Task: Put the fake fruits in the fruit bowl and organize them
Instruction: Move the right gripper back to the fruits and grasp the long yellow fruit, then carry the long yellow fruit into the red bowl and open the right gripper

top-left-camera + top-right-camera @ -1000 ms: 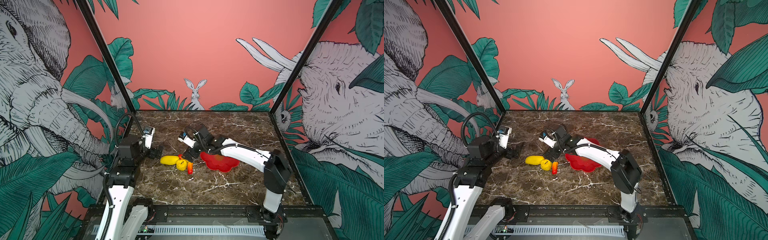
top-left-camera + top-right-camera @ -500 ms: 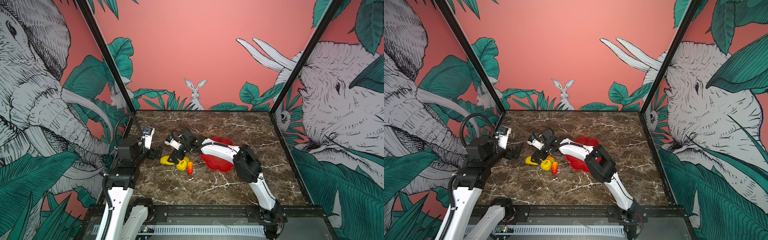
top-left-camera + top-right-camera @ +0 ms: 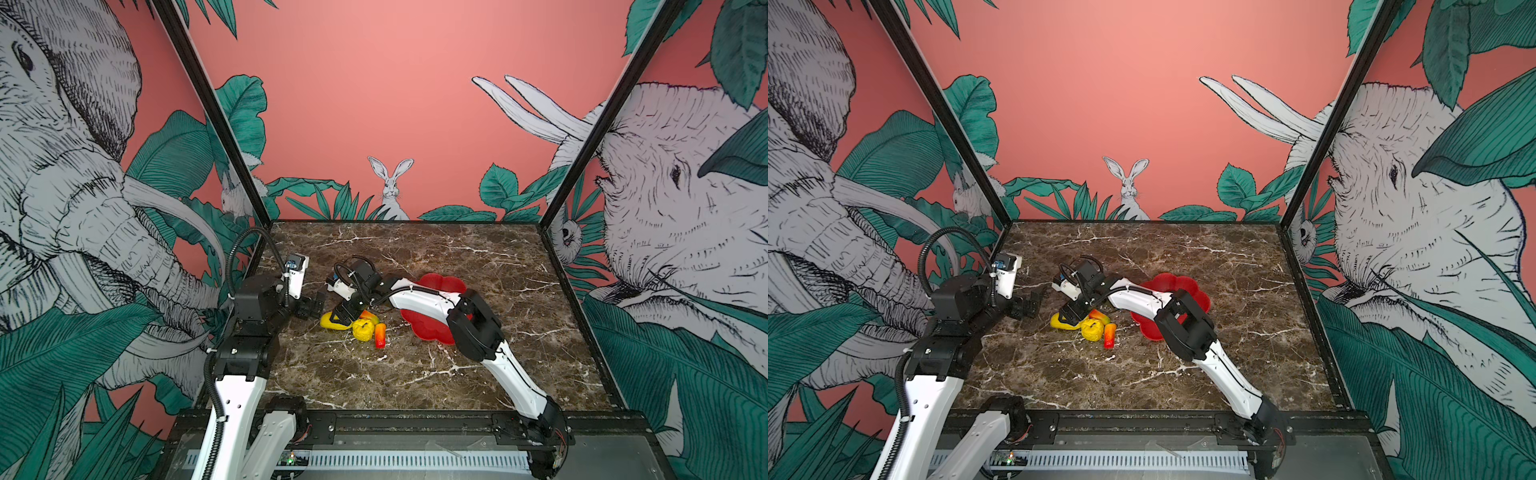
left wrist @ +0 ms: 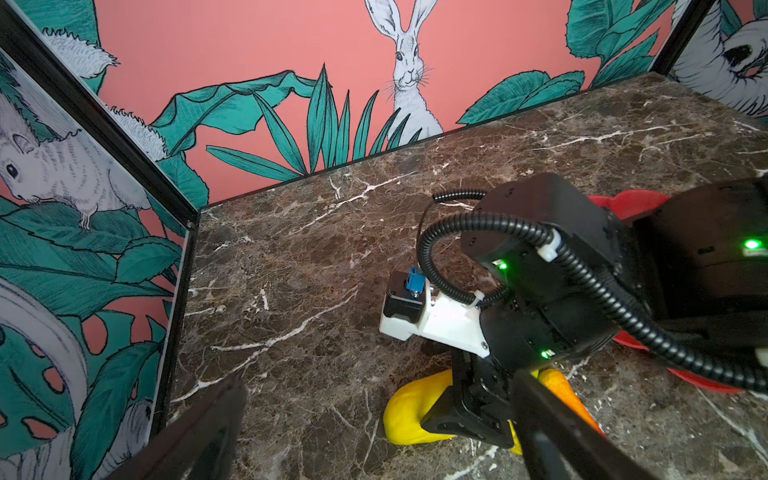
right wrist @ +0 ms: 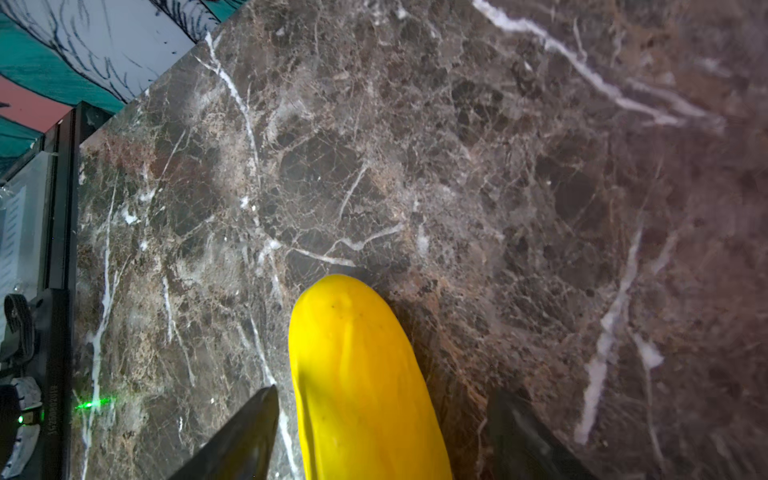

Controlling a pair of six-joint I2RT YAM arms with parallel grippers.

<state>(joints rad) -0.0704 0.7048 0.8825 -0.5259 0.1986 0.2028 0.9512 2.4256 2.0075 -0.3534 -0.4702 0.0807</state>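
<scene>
Long yellow fruit point(image 5: 357, 374) is straddled by right pincer point(image 3: 344, 314), jaws part-open across its short axis, contact apparently not yet made. Left pincer point(image 3: 312, 304) is held wide, further left.

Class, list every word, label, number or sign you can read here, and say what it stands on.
None can be read.
Faint white print on the black bar beside the brown marble tabletop, right wrist view: too blurred to read.
Yellow oval plastic fruit, red flower-shaped bowl, tabletop: no lettering.
</scene>
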